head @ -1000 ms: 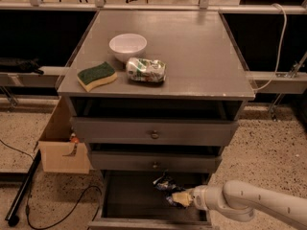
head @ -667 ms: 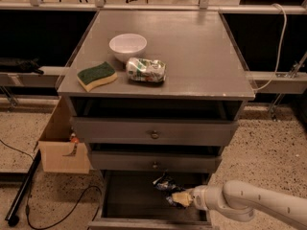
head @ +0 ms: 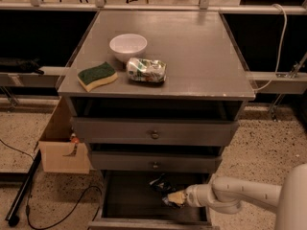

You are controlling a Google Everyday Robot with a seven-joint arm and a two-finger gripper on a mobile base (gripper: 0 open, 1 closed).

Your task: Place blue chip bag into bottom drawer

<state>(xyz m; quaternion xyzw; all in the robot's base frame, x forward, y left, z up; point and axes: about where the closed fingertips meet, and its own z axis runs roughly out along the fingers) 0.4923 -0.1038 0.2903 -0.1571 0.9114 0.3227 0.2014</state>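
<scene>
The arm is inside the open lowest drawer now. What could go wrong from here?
The dark blue shiny foil chip bag is in the open grey bottom drawer, held by the gripper; withdrawing, the gripper might drag it back out. The white arm reaches in under the knobbed middle drawer; lifting too early could knock its front.

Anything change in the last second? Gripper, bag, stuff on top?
The arm has moved a little. The gripper is down inside the open bottom drawer, holding the blue chip bag, a little lower than it was a second ago. The bowl, sponge and green-and-white packet lie on the cabinet top as before.
</scene>
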